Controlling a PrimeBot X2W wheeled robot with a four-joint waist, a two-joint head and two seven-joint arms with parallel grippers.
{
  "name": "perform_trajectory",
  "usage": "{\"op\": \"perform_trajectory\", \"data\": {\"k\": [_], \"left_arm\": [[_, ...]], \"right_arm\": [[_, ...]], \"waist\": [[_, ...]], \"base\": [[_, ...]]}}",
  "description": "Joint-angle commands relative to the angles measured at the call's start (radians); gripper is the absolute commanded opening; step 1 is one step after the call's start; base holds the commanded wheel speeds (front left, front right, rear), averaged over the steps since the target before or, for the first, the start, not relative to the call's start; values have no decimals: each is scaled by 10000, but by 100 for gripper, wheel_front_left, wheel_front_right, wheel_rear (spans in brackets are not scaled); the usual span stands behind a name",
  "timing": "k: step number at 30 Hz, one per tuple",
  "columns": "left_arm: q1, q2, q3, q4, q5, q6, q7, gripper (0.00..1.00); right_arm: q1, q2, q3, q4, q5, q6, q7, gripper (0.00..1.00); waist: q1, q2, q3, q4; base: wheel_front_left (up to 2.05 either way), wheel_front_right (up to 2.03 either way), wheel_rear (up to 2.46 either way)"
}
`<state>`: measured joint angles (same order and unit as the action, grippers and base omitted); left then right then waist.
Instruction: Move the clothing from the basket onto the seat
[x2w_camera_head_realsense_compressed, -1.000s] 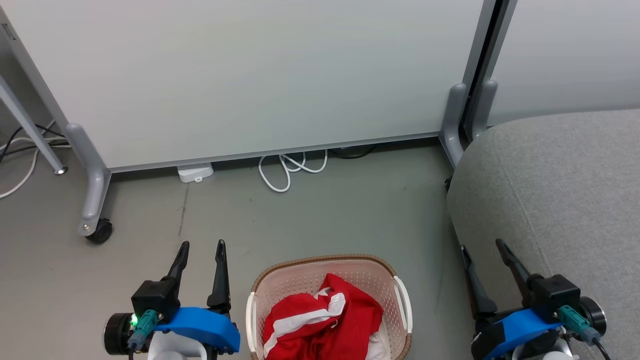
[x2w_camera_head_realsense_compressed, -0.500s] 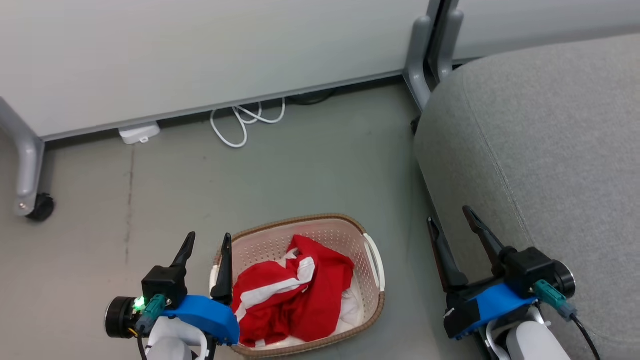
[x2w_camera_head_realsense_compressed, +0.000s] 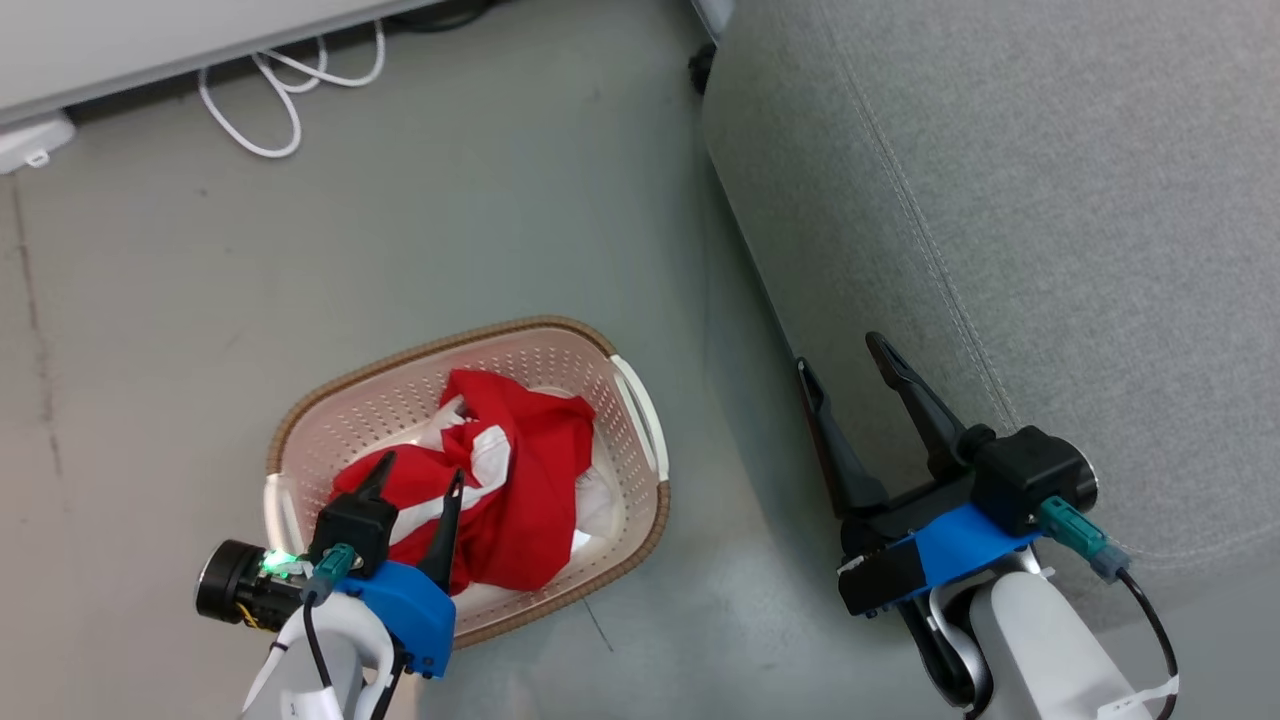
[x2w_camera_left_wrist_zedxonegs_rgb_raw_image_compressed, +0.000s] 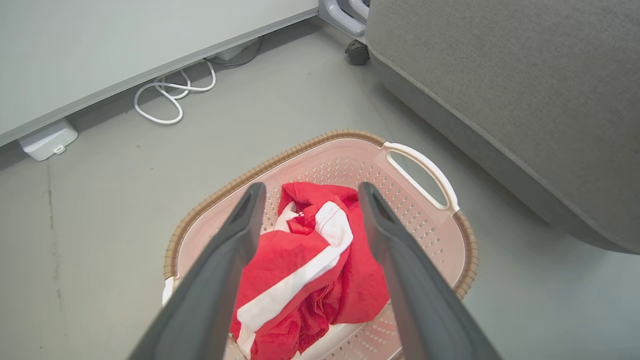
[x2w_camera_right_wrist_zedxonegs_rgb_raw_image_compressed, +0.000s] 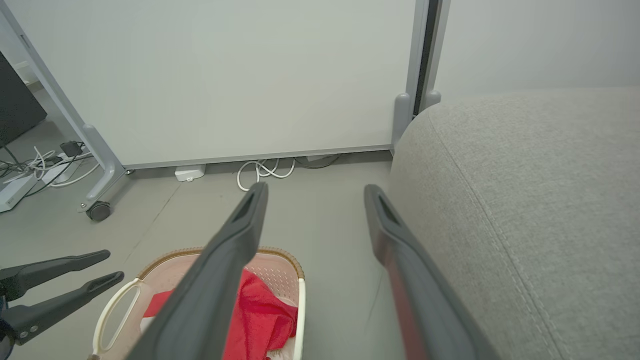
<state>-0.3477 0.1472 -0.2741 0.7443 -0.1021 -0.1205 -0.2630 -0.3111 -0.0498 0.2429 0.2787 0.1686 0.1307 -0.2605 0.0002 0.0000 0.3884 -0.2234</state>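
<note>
The cream perforated basket (x2w_camera_head_realsense_compressed: 430, 350) with a brown rim stands on the grey floor, left of the grey seat (x2w_camera_head_realsense_compressed: 1050, 200). Crumpled red clothing (x2w_camera_head_realsense_compressed: 530, 470) with white stripes lies inside it. My left gripper (x2w_camera_head_realsense_compressed: 421, 470) is open, hanging over the near left part of the basket with its fingers above the red fabric. In the left wrist view the left gripper (x2w_camera_left_wrist_zedxonegs_rgb_raw_image_compressed: 311, 187) frames the clothing (x2w_camera_left_wrist_zedxonegs_rgb_raw_image_compressed: 310, 260) inside the basket (x2w_camera_left_wrist_zedxonegs_rgb_raw_image_compressed: 300, 150), holding nothing. My right gripper (x2w_camera_head_realsense_compressed: 840, 352) is open and empty beside the seat's front edge. The right wrist view has the right gripper (x2w_camera_right_wrist_zedxonegs_rgb_raw_image_compressed: 315, 188), the seat (x2w_camera_right_wrist_zedxonegs_rgb_raw_image_compressed: 525, 200) and the basket (x2w_camera_right_wrist_zedxonegs_rgb_raw_image_compressed: 165, 260).
A white partition panel (x2w_camera_right_wrist_zedxonegs_rgb_raw_image_compressed: 250, 75) on castor feet (x2w_camera_right_wrist_zedxonegs_rgb_raw_image_compressed: 99, 211) stands behind the basket. A looped white cable (x2w_camera_head_realsense_compressed: 270, 100) and a white adapter (x2w_camera_head_realsense_compressed: 25, 140) lie at its foot. Bare floor separates basket and seat.
The head camera has tilted down and turned, so the whole picture shifted. My left gripper, earlier beside the basket's left rim, now hangs over the clothing. Both grippers stay open.
</note>
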Motion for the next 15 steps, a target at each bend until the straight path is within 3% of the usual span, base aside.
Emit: {"op": "perform_trajectory", "data": {"k": [1,15], "left_arm": [[-351,139,-126,193,74,-40,-29,100],[-1832,1116,-1055,1920,304,-119,-28,100]], "right_arm": [[-218,-10,70,-3,101,1,-45,100],[-735,-5,465,-866,939,1,-53,100]], "waist": [[-2,0,753,-649],[-2,0,2621,-1619]], "base": [[0,0,0],[0,0,0]]}}
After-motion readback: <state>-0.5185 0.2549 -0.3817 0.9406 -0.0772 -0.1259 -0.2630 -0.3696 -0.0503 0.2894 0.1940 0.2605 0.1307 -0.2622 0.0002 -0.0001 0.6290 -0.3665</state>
